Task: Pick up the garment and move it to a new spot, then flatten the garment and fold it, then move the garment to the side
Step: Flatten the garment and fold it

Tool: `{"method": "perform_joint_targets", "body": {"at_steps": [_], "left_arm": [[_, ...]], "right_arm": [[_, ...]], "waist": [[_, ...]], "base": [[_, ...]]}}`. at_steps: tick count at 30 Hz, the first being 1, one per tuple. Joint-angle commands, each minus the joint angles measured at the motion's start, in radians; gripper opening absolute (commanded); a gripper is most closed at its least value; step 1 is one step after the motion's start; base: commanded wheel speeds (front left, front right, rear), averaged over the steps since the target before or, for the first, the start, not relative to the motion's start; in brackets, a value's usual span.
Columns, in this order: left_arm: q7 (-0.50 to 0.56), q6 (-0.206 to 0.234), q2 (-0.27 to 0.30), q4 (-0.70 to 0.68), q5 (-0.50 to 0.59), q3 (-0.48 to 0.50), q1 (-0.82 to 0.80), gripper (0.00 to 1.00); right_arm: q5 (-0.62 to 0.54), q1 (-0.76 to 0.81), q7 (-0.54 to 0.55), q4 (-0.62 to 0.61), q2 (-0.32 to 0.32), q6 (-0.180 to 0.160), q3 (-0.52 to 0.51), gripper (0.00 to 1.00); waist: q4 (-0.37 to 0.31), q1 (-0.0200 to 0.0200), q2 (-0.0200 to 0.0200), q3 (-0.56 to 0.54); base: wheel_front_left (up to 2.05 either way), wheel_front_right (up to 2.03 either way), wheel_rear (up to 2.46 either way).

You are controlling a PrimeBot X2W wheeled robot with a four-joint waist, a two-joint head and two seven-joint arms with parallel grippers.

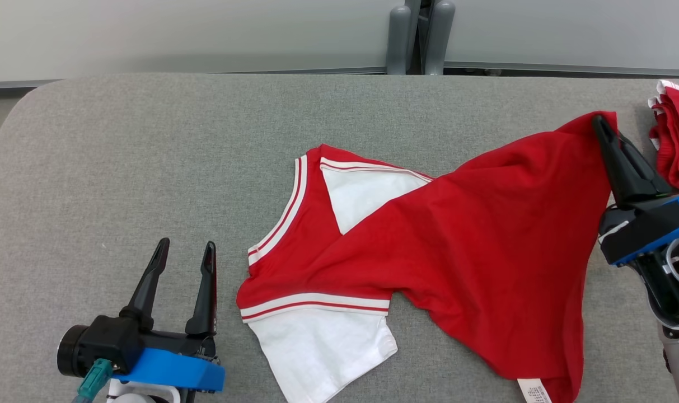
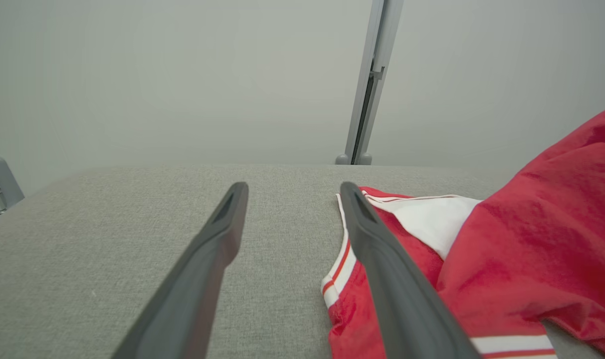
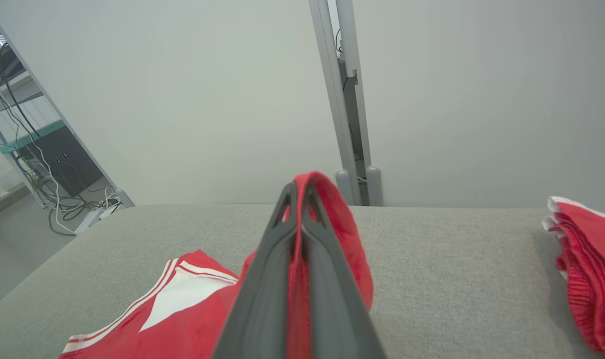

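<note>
Over the far right of the grey table (image 1: 121,168), my right gripper (image 1: 598,120) is clamped on the red jersey (image 1: 485,235), its corner raised for carrying; my left gripper (image 1: 186,246) rests near left, fingers apart.

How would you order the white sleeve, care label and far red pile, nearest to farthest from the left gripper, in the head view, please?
From the left gripper:
1. White sleeve, just to its right.
2. Care label, at the lower right.
3. Red pile, far right edge.
</note>
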Motion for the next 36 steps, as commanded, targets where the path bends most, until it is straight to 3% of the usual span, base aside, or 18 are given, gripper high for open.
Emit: {"method": "perform_joint_targets", "body": {"at_steps": [1,7,13,27,28,29,30,36], "left_arm": [[-0.003,-0.001,0.004,-0.001,0.003,-0.003,0.007,1.0],[-0.003,-0.002,0.004,-0.002,-0.001,-0.009,-0.005,1.0],[-0.003,-0.006,0.004,-0.007,-0.002,-0.014,-0.019,1.0],[-0.003,-0.002,0.004,-0.007,-0.018,-0.039,-0.068,1.0],[-0.003,-0.001,0.004,-0.007,-0.019,-0.041,-0.069,1.0],[-0.003,0.0,0.003,-0.006,-0.021,-0.043,-0.07,1.0],[-0.003,0.001,0.004,-0.005,-0.021,-0.044,-0.07,1.0],[-0.003,0.011,0.004,-0.001,-0.018,-0.034,-0.046,1.0]], "right_arm": [[-0.016,0.016,0.007,-0.012,0.002,0.0,-0.013,0.0],[-0.045,0.02,0.029,-0.032,0.02,0.0,-0.048,0.0],[-0.134,-0.077,0.026,0.041,0.035,0.0,-0.088,0.0],[-0.281,-0.37,0.045,0.417,0.036,0.0,-0.117,0.0],[-0.288,-0.381,0.051,0.447,0.036,0.0,-0.116,0.24],[-0.294,-0.392,0.044,0.467,0.035,0.0,-0.115,0.65],[-0.301,-0.397,0.036,0.491,0.034,0.0,-0.114,1.0],[-0.334,-0.34,-0.055,0.547,0.025,0.0,-0.101,1.0]], "waist": [[0.001,0.0001,0.0,0.001],[0.016,0.0001,0.0,0.008],[0.039,0.0001,0.0,0.032],[0.109,0.0001,0.0,0.104],[0.111,0.0001,0.0,0.105],[0.113,0.0001,0.0,0.105],[0.114,0.0001,0.0,0.104],[0.09,0.0001,0.0,0.072]], "base": [[0.0,0.0,0.0],[0.0,0.0,0.0],[0.0,0.0,0.0],[0.0,0.0,0.0],[0.0,0.0,0.0],[0.0,0.0,0.0],[0.0,0.0,0.0],[0.0,0.0,0.0]]}}
